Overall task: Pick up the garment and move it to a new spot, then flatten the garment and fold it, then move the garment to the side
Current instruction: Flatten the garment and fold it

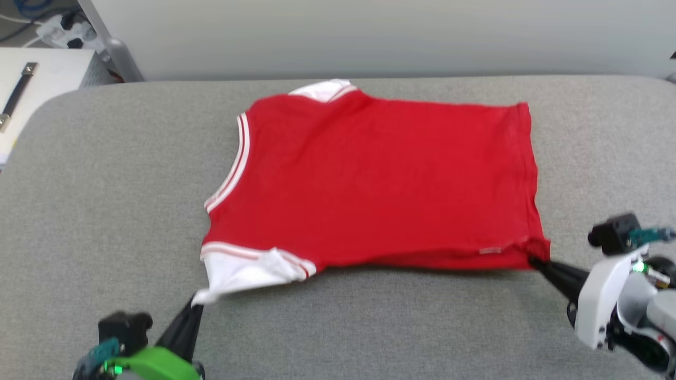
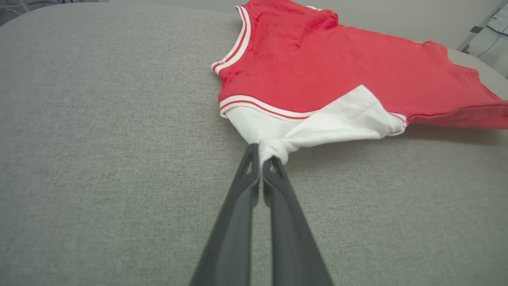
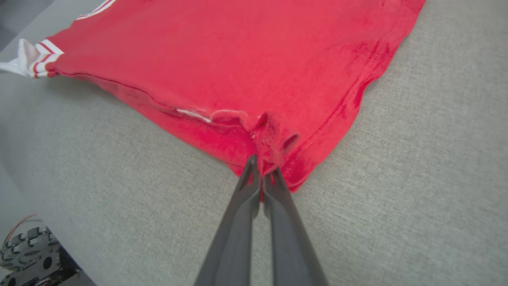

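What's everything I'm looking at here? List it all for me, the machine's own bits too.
jersey T-shirt: one, red with white sleeves and red-and-white striped trim, spread across the middle of the padded surface.
padded surface: one, grey fabric, under the shirt.
cabinet: one, white with a dark handle, far left beyond the surface.
cables and plugs: several, white, black and blue, far left corner.
wall: one, pale grey, behind the surface.
left hand: one, dark fingers on a green body, shut on the shirt's near white sleeve.
right hand: one, dark fingers on a white body, shut on the shirt's near red hem corner.
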Available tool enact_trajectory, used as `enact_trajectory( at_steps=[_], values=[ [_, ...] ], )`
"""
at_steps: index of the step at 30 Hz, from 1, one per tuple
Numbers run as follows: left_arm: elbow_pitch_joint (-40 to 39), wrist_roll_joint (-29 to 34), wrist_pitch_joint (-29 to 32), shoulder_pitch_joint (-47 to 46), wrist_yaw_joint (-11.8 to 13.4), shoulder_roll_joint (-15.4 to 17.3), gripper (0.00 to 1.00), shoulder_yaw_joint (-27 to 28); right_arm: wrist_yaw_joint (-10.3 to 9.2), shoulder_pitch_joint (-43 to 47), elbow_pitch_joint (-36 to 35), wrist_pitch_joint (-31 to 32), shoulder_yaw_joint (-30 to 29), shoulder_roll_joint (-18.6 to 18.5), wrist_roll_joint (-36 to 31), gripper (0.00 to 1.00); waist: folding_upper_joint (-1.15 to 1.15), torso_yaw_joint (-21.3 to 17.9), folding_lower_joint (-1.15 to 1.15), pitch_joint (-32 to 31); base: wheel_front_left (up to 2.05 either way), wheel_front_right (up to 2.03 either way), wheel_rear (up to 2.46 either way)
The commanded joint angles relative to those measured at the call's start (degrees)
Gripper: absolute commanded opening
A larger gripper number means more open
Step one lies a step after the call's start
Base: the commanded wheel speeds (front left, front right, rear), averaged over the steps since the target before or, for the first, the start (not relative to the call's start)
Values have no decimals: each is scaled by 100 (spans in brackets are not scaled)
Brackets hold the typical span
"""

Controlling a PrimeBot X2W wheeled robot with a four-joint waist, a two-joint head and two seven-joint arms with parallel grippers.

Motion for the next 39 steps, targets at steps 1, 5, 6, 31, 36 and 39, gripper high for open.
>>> enact_trajectory(
  at_steps=[1,5,6,31,36,39],
  values=[
    [-78,-138,44,273,49,64,0,9,-3,201,-62,-54,45,-40,44,0,0,33,1,-256,0,0,0],
    [-307,-404,220,894,44,133,0,-25,-3,630,-217,-54,127,-154,101,0,0,47,1,-447,0,0,0],
    [-372,-479,266,1044,48,147,0,-28,-3,744,-258,-53,137,-189,124,0,0,61,1,-493,0,0,0],
    [-865,-98,687,178,-48,576,0,-127,-3,1529,-900,-169,-873,-534,232,0,0,50,1,-286,0,0,0],
    [-429,74,868,-822,-332,536,0,-246,-3,1409,-973,-90,-1114,-491,110,0,0,-94,1,7,0,0,0],
    [-31,115,955,-1433,-495,512,0,-298,-3,1251,-985,11,-1269,-418,27,0,0,-208,1,222,0,0,0]
  ],
)
